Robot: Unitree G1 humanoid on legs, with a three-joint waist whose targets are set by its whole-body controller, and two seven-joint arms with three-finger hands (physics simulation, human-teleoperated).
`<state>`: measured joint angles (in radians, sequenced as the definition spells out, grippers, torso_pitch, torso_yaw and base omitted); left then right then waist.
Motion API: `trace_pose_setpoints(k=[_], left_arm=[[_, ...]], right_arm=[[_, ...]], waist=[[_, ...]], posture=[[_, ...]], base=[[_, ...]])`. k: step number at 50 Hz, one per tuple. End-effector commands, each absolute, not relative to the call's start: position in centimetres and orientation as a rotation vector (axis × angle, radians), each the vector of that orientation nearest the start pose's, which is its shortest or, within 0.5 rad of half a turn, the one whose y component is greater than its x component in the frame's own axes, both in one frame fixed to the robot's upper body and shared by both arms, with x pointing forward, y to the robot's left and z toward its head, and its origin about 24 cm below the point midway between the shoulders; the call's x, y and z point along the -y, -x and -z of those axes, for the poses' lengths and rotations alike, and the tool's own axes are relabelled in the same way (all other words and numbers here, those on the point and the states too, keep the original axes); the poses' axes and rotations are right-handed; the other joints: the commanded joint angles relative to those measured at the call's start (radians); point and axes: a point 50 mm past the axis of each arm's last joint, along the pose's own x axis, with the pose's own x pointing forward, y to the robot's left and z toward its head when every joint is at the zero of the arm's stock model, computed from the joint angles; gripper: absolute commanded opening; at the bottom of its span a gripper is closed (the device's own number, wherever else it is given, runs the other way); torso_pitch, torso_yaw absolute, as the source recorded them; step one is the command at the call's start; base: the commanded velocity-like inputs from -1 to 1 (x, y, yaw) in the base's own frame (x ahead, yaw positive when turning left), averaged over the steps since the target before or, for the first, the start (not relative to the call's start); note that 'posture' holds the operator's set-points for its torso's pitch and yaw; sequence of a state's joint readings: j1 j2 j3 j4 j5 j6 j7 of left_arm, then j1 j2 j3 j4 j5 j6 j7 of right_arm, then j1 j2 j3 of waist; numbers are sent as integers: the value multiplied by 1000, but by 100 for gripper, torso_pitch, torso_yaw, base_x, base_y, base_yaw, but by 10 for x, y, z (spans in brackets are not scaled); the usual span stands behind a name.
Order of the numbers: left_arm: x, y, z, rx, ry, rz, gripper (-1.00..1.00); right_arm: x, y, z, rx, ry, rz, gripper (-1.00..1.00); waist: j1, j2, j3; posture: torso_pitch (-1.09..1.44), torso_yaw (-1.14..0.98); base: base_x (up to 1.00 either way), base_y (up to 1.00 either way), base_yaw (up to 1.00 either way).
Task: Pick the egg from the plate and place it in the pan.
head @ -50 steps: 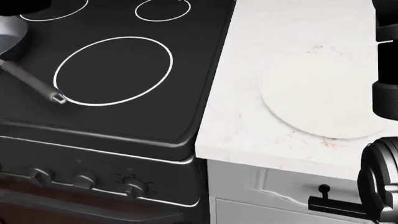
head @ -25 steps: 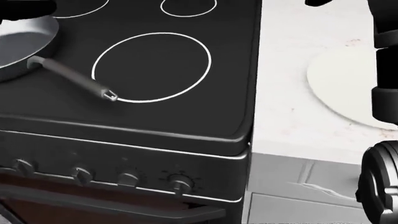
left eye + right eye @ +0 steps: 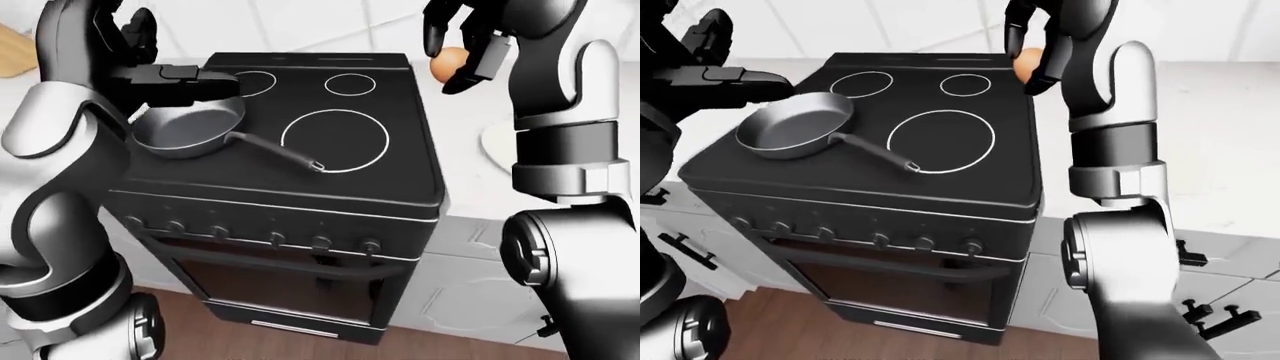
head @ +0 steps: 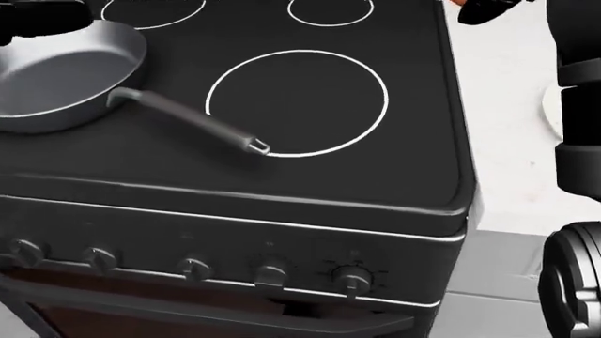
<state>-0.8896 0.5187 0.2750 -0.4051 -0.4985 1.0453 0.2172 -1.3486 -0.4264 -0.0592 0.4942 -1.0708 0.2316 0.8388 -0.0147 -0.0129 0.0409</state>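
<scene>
The brown egg (image 3: 446,64) is off the plate, held in my right hand (image 3: 458,54), whose fingers close round it above the stove's top right corner. It also shows in the right-eye view (image 3: 1024,63). The grey pan (image 4: 62,76) sits on the stove's left burner, its handle (image 4: 188,121) pointing right and down. Only a sliver of the white plate (image 3: 491,142) shows on the counter, right of the stove and partly behind my right forearm. My left hand (image 3: 160,66) is open, fingers spread, just above the pan's top-left rim.
The black stove top (image 4: 310,176) has a large ringed burner (image 4: 296,101) between pan and egg. Knobs (image 4: 194,267) line its lower panel. White counter (image 4: 512,162) lies at the right. My right forearm (image 3: 560,127) hangs over the counter.
The whole head view has shifted: the camera moved left, so stove and pan slid right and the plate is nearly out at the right edge. More of the pan now shows.
</scene>
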Motion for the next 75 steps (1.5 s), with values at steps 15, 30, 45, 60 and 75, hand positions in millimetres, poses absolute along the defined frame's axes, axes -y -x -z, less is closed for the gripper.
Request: trace_pose_setpoints(k=[15,30,45,60,75], left_arm=[[-209,-280,-338,408,-40,-105,100],[-208,-281,-338,407,-40,-104,100],[-209,-280,-338,409,-40,-103,100],[-208,-280,-338,409,-41,-103,100],[-207,-280,-337,407,-42,-99,100]], right_arm=[[164,-363,-391,168,1344,-3,-100],[164,-364,-389,168,1346,-4,-100],[164,-364,-386,168,1342,-6,-100],[165,-364,-385,167,1338,-6,-100],[164,-364,-388,170,1340,-5,-100]], waist=[[-5,53,-13],[11,11,-15],[-9,34,-11],[6,56,-13],[-4,-1,-14]], posture=[[0,0],[0,0],[0,0],[0,0],[0,0]], base=[[0,38,0],[0,37,0],[0,37,0],[0,37,0],[0,37,0]])
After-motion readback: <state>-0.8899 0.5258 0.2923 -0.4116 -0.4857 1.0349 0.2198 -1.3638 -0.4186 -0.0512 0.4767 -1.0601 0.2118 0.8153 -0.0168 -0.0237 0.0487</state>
